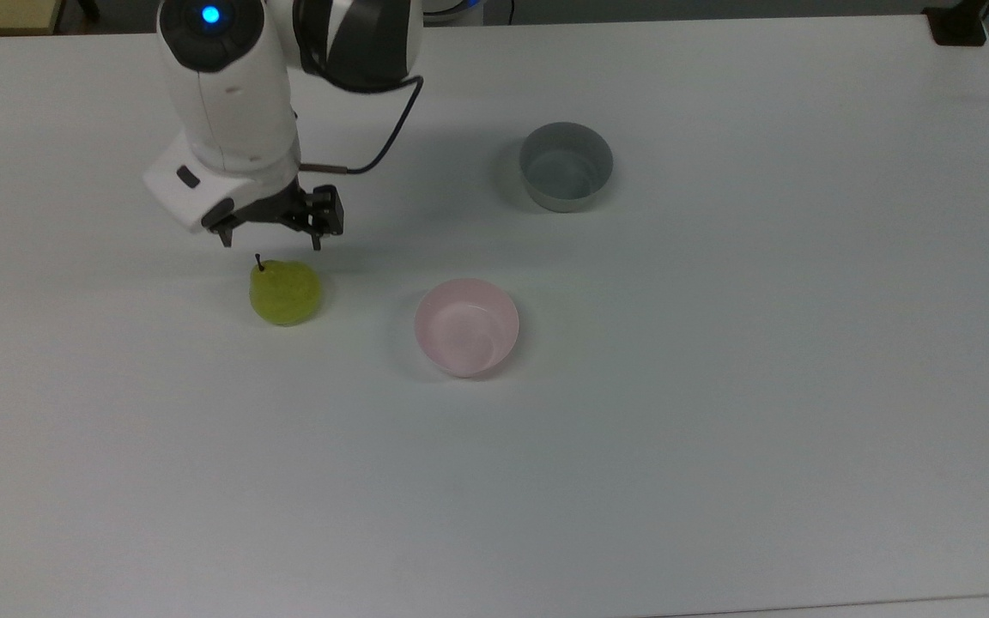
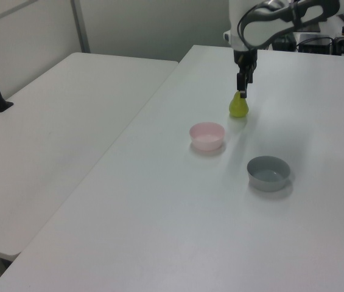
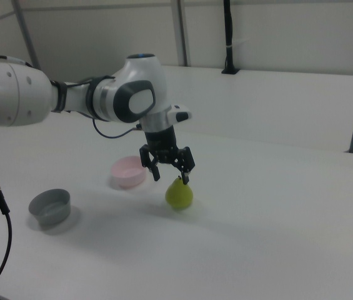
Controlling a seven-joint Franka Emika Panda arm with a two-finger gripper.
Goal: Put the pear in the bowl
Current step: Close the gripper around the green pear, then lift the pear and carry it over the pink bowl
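Claw (image 1: 271,242) is spread wide w/ nothing in it, hovering just above and slightly to the far side of the pear (image 1: 285,293) in the top view; in the right view the claw (image 3: 168,176) hangs just over the pear (image 3: 179,194), one fingertip close by the stem, no contact that I can make out. Pear stands upright on the counter (image 1: 718,429), stem up, long axis vertical, so the grab probably calls for a short drop straight down w/ fingers straddling the plump body below the neck. Claw's opening runs left-right in the top view, approx. in line w/ the pear's width. Pink bowl (image 1: 467,326) sits to the top view's right of the pear, near but apart, empty. Grey bowl (image 1: 566,166) is farther off, to the right and far side, also empty. In the left view the claw (image 2: 243,85) lines up right above the pear (image 2: 238,106), w/ the pink bowl (image 2: 207,135) nearer the camera.
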